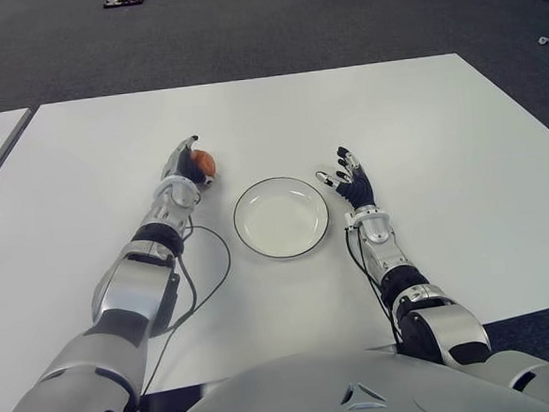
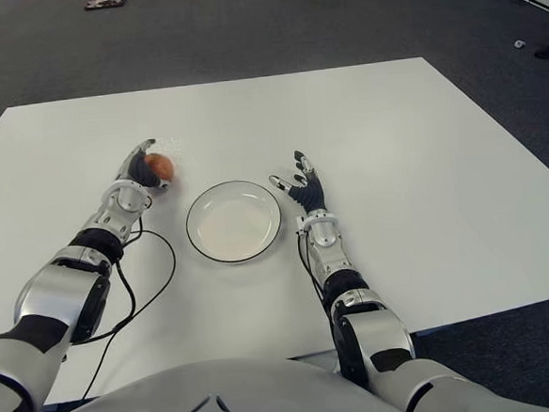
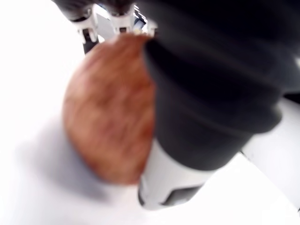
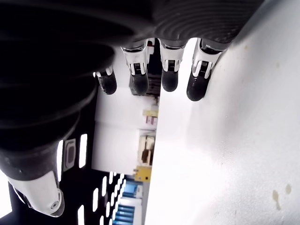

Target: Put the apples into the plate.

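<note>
Robot's own chest shell fills the near edge, w/ both arms reaching fwd over the white table. Left hand is out to the left of the plate, fingers spread open beside a reddish-brown apple; left wrist view shows the apple close to the dark palm w/ fingertips beyond its far side, but the grip isn't closed on it yet. The apple is still sitting on the table. Only one apple visible despite the task's plural. Plate sits centred btwn the two hands, nothing in it, just beside the apple hand – prob. placed so either arm can reach it w/ a short sideways move. Right hand shows to the right of the plate, near its rim, fingers spread & straight, holding nothing; likely idle, kept clear of the plate. Black cable loops on the table by the left forearm. Judged step: moving in to grasp the apple, carry to the plate not yet done.
</note>
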